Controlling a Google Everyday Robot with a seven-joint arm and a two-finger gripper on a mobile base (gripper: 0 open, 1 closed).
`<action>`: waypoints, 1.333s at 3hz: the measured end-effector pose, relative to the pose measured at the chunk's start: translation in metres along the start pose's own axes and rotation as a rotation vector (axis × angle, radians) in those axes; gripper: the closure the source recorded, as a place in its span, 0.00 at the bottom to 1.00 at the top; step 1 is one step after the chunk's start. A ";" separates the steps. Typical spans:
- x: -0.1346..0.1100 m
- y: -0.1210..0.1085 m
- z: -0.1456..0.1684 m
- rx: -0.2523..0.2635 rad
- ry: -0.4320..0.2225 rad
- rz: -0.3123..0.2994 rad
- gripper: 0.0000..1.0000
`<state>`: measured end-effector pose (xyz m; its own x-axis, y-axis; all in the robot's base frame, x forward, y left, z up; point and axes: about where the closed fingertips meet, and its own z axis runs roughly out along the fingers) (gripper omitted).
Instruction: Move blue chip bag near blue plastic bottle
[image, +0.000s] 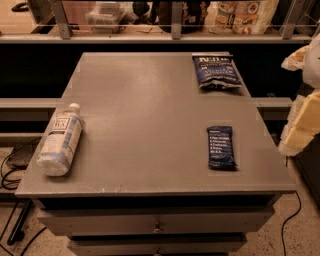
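The blue chip bag (216, 71) lies flat at the far right corner of the grey table (145, 130), its white lettering along the far edge. The blue plastic bottle (60, 140) lies on its side at the near left edge, white cap pointing away from me. My gripper (301, 125) shows as pale cream parts at the right edge of the view, off the table's right side. It is level with the dark bar wrapper, nearer to me than the bag, and touches nothing.
A small flat dark blue bar wrapper (221, 146) lies at the near right of the table. Behind the table runs a railed shelf (170, 35) holding packaged goods. Drawers (157, 227) sit under the tabletop, and cables lie on the floor at the left.
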<state>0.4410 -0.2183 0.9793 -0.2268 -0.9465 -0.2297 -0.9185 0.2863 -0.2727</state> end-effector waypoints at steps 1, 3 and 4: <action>0.004 -0.010 0.003 0.047 -0.099 0.047 0.00; -0.008 -0.091 0.023 0.230 -0.352 0.185 0.00; -0.003 -0.141 0.054 0.228 -0.393 0.265 0.00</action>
<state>0.5884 -0.2473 0.9682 -0.2631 -0.7226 -0.6392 -0.7423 0.5749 -0.3442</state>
